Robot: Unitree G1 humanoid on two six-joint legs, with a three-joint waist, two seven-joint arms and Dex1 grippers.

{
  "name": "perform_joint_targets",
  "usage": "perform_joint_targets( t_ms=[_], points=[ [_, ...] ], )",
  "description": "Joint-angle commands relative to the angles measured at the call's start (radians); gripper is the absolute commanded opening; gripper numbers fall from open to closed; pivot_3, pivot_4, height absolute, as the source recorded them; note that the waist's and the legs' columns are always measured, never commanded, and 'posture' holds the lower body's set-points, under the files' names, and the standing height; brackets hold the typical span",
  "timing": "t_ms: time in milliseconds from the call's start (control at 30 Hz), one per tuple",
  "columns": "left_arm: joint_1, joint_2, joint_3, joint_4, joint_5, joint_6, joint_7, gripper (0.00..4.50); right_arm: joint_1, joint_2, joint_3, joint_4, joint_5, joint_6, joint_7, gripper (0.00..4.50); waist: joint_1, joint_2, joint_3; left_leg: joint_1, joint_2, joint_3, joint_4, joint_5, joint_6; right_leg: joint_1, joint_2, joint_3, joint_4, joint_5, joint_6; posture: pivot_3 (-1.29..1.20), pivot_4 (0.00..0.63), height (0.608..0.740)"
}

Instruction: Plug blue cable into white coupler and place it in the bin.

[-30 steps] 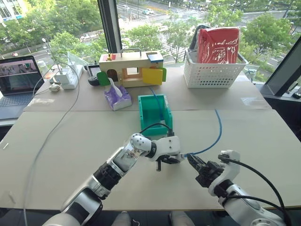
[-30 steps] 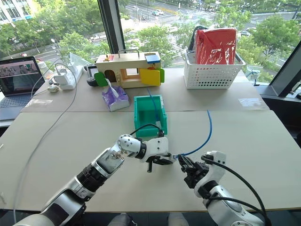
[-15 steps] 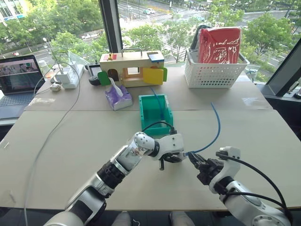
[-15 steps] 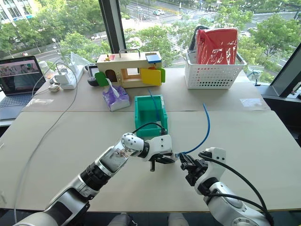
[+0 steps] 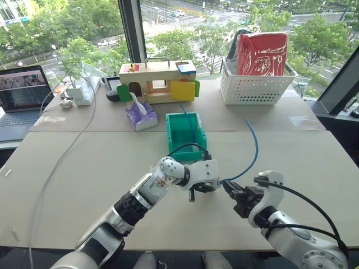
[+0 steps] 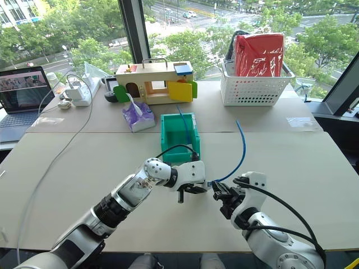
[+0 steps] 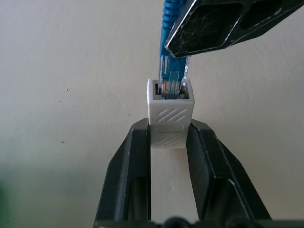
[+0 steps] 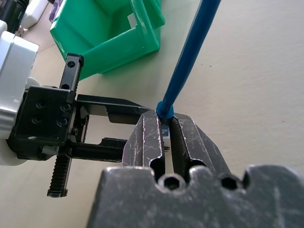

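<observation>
The white coupler [image 7: 170, 111] is pinched between the black fingers [image 7: 135, 161] of my left gripper [image 7: 168, 130], socket facing away from the wrist. The clear plug of the blue cable [image 7: 169, 84] sits in that socket. My right gripper [image 8: 164, 118] is shut on the cable just behind the plug, and the blue cable [image 5: 253, 148] arcs up and back from there. Both grippers meet above the table, just in front of the teal bin [image 5: 170, 134]; the left gripper [image 5: 208, 188] is tip to tip with the right gripper [image 5: 231, 191]. A blue strand lies across the bin.
Behind the bin are a purple tissue pack [image 5: 140, 116] and a wooden toy box [image 5: 157, 78]. A white perforated basket [image 5: 255, 89] with a red bag stands at the back right. A laptop [image 5: 22, 92] and a power strip [image 5: 78, 92] with a long grey wire sit at the left.
The free arc of the blue cable has swung left and stands steeper. Both grippers have stayed together in front of the bin.
</observation>
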Motion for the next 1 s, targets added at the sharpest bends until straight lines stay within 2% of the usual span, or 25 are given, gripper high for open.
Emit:
perform_joint_targets(
  t_ms=[33,600,1000],
  points=[
    [-0.031,-0.028,0.035,-0.107,-0.004,-0.010,0.048,0.69,0.015,0.002,0.087,0.036,0.022,0.081,0.024,0.00,0.000,0.000,0.000,0.000,0.000,0.000,0.000,0.000,0.000,0.000,0.000,0.000,0.000,0.000,0.000,0.00,0.150,0.740],
    [-0.004,-0.005,0.031,-0.175,-0.017,0.067,0.072,0.69,-0.002,0.051,0.146,0.134,-0.034,0.102,0.079,0.00,-0.013,-0.001,-0.001,0.002,0.001,0.000,0.000,0.000,0.000,0.001,0.001,0.000,0.001,0.000,0.000,0.00,0.150,0.740],
    [0.024,0.012,0.026,-0.240,-0.024,0.133,0.080,0.69,0.009,0.060,0.179,0.149,-0.019,0.156,0.097,0.00,-0.014,-0.004,-0.004,0.003,0.002,0.000,0.000,0.000,0.000,0.001,0.001,0.000,0.001,0.000,0.000,0.00,0.150,0.740]
  ],
)
